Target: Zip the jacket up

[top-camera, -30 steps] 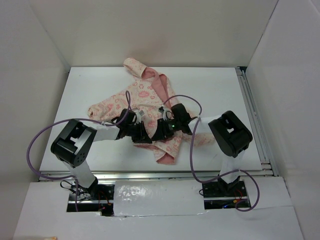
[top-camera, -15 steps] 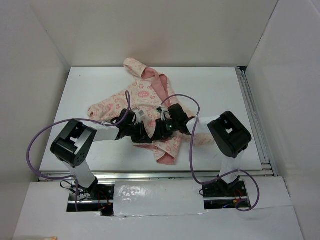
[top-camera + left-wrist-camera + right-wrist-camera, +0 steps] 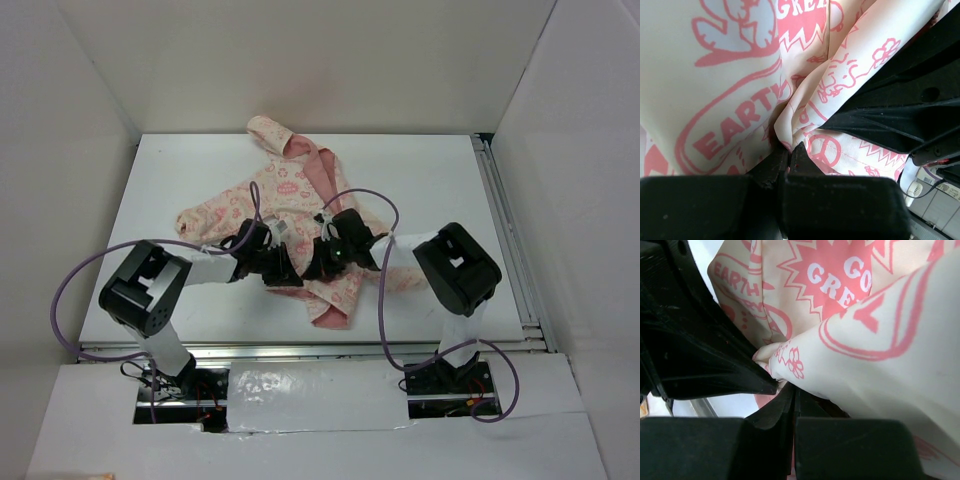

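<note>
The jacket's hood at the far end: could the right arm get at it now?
Probably not yet: the right pincer is shut on the jacket's front fabric, well short of the hood; it must let go first.

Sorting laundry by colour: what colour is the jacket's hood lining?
Solid salmon pink; the jacket's hood lining shows best in the top external view.
</note>
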`<move>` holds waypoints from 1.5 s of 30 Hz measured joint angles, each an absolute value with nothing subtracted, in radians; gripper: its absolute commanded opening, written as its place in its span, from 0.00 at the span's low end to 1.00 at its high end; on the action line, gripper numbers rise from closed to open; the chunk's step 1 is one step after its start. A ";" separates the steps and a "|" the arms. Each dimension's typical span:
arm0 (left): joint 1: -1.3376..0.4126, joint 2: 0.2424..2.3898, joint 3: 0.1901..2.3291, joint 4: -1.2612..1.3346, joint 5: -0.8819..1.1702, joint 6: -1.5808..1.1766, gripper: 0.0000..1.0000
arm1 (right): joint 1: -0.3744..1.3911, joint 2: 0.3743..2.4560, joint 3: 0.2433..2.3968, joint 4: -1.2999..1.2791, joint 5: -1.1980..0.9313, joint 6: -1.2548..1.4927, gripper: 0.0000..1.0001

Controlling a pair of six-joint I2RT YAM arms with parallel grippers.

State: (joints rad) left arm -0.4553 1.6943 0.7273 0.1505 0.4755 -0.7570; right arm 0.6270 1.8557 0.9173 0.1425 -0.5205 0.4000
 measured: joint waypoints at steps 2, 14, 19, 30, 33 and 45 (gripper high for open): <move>-0.455 1.690 0.723 0.153 0.469 -0.756 0.00 | 0.634 1.853 0.917 0.142 -0.494 0.406 0.00; -0.525 1.499 0.691 0.150 0.392 -0.678 0.00 | 0.821 1.620 0.944 -0.070 -0.007 0.411 0.00; -0.534 1.387 0.674 0.120 0.352 -0.655 0.00 | 0.883 1.597 1.016 -0.173 0.146 0.456 0.00; -0.589 1.240 0.632 0.112 0.287 -0.658 0.00 | 0.965 1.532 1.062 -0.287 0.310 0.528 0.00; -0.608 1.235 0.627 0.113 0.252 -0.658 0.00 | 0.983 1.557 1.098 -0.335 0.370 0.559 0.00; -0.641 1.108 0.546 0.111 0.149 -0.686 0.00 | 0.992 1.587 1.155 -0.345 0.341 0.556 0.00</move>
